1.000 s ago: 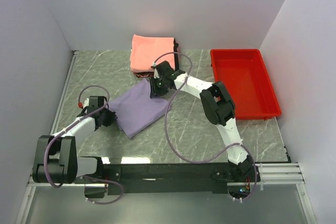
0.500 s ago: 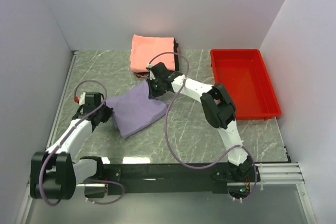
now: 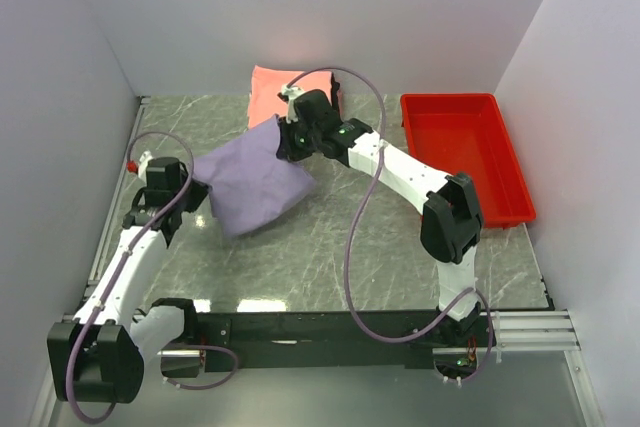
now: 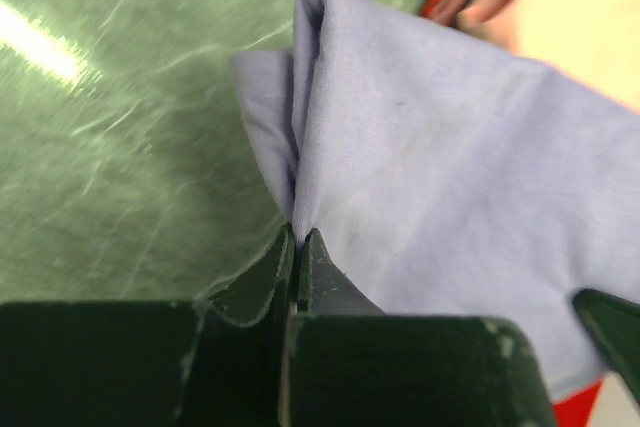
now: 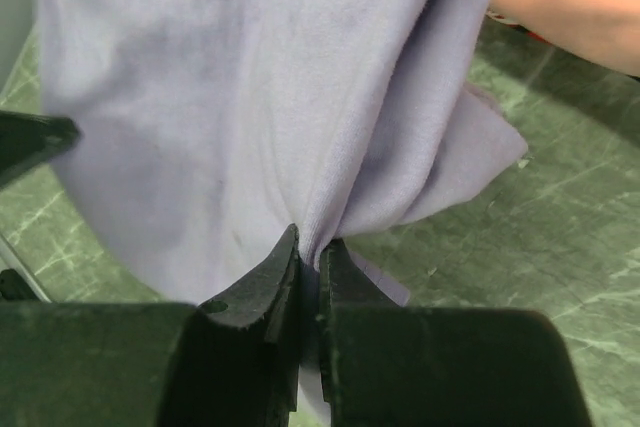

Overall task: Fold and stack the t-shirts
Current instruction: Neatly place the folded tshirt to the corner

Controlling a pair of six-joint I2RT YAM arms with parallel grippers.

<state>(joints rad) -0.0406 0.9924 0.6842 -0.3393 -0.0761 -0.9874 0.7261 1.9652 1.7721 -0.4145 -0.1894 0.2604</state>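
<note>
The folded lavender t-shirt [image 3: 248,185] is hanging stretched between the two arms over the left-centre of the green marbled worktop [image 3: 290,257]. Whether its sagging lower edge is touching the surface cannot be told. The left pincer [image 4: 298,237] is pinching the shirt's left edge, its fingers pressed together on a bunched fold of cloth. The right pincer [image 5: 308,244] is clamping the right edge likewise, with fabric fanning out from its tips. Just behind that edge, a folded salmon-pink t-shirt [image 3: 268,95] is lying at the back of the worktop. A red plastic tray [image 3: 465,162] is sitting well apart on the right.
</note>
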